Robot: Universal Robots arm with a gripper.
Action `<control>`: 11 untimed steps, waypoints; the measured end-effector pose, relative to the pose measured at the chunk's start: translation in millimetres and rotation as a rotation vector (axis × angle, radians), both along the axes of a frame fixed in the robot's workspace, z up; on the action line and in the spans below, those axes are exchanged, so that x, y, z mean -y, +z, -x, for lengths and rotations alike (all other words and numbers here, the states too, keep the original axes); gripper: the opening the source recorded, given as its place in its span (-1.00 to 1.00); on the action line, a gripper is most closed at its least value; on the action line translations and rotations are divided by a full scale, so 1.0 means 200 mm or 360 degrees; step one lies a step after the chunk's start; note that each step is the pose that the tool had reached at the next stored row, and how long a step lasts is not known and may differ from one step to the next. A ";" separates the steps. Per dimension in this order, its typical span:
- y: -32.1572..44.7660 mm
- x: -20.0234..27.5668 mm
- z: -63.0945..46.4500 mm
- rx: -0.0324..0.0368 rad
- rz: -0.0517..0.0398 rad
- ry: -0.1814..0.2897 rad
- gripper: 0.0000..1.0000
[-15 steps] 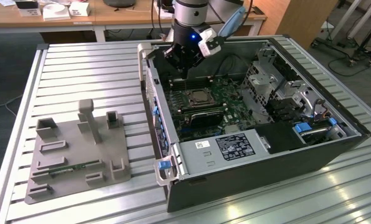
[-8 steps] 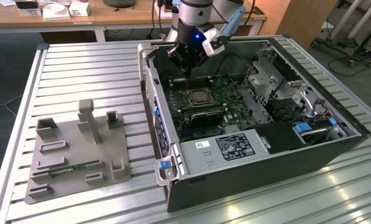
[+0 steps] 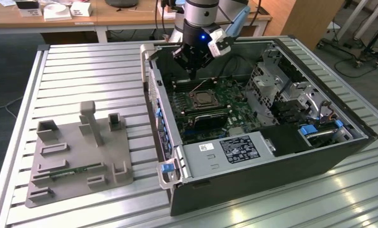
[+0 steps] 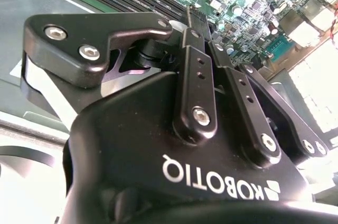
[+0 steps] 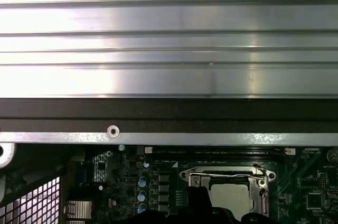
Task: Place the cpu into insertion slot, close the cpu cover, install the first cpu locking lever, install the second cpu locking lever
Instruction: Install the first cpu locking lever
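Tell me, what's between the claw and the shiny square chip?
In the exterior view, long dark memory slots lie between the claw and the cpu.

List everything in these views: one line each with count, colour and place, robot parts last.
Wooden desk: one, brown, exterior view's far edge.
Slatted metal table: one, silvery, in front of the desk.
Open black tower computer case: one, black, on the table, exterior view's right.
Green circuit board: one, green, inside the case.
Square metal-rimmed insertion slot: one, dark, on the board.
Small flat square cpu: one, silvery-grey, in the slot.
Thin square metal cpu cover: one, silvery, framing the cpu.
Moulded grey fixture tray: one, grey, exterior view's left.
Black gripper: one, black, inside the case above the board.
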State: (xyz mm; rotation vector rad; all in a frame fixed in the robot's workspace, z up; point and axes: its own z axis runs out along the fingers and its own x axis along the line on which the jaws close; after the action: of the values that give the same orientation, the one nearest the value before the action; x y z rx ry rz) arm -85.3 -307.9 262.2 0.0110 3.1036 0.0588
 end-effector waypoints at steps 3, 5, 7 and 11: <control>-0.005 0.000 0.00 0.0000 0.0000 0.0000 -0.79; -0.009 0.000 -0.01 0.0000 0.0000 0.0000 -0.79; -0.015 0.000 -0.01 0.0000 0.0000 0.0000 -0.79; -0.028 0.000 -0.04 0.0000 0.0000 0.0000 -0.79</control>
State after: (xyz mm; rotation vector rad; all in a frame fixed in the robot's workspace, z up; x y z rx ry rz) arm -78.2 -307.8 256.7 0.0108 3.1036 0.0589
